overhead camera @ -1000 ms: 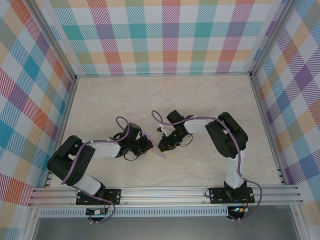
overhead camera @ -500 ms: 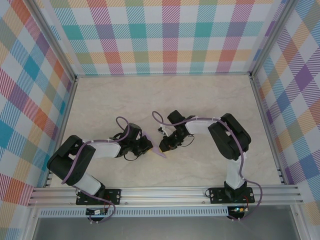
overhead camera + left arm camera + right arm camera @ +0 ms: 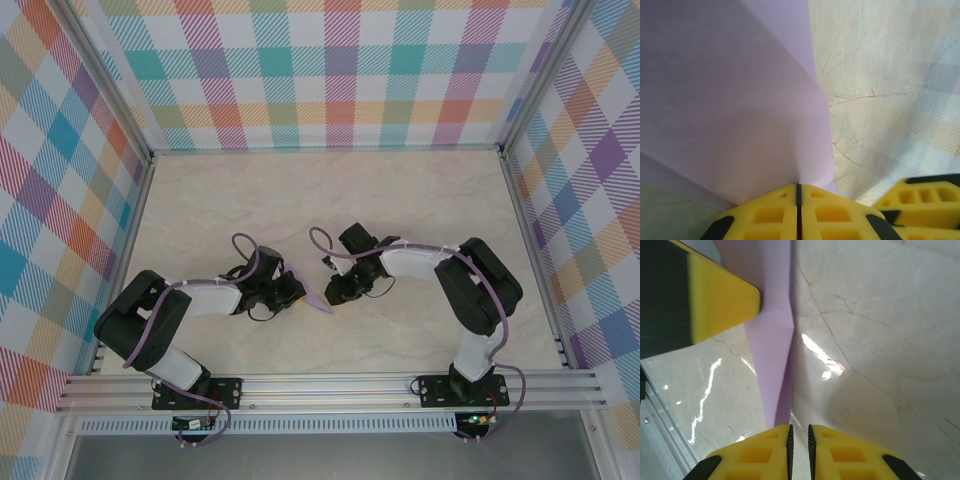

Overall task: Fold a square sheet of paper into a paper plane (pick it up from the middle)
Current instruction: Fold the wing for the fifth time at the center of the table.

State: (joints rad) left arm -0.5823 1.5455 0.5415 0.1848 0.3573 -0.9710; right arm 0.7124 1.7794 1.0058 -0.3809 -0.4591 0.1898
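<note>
Left gripper [image 3: 798, 187]: my two yellow foam-padded fingers are pressed flat together with the seam closed, clamping one edge of the thin lavender-purple sheet of paper [image 3: 730, 100].
Right gripper [image 3: 800, 428]: my yellow pads stand a thin slit apart. The paper's narrow tip ends at the pad on the 9 o'clock side of the slit. I see no paper inside the slit, and I cannot tell whether the tip touches the pad.
Paper, form: creased. In the left wrist view it fans out from my grip toward 12 o'clock with diagonal folds. In the right wrist view it is a slim strip with a centre crease running from 12 to 6 o'clock.
Paper, place: in the top view it is a small lavender wedge [image 3: 319, 299], just toward 6 o'clock from the table's centre. My left gripper is at its 9 o'clock and my right gripper at its 3 o'clock.
Tabletop: cream marble-patterned slab [image 3: 420, 200], glossy under the right wrist.
Enclosure: pastel plaid wall panels [image 3: 340, 80] at 9, 12 and 3 o'clock.
</note>
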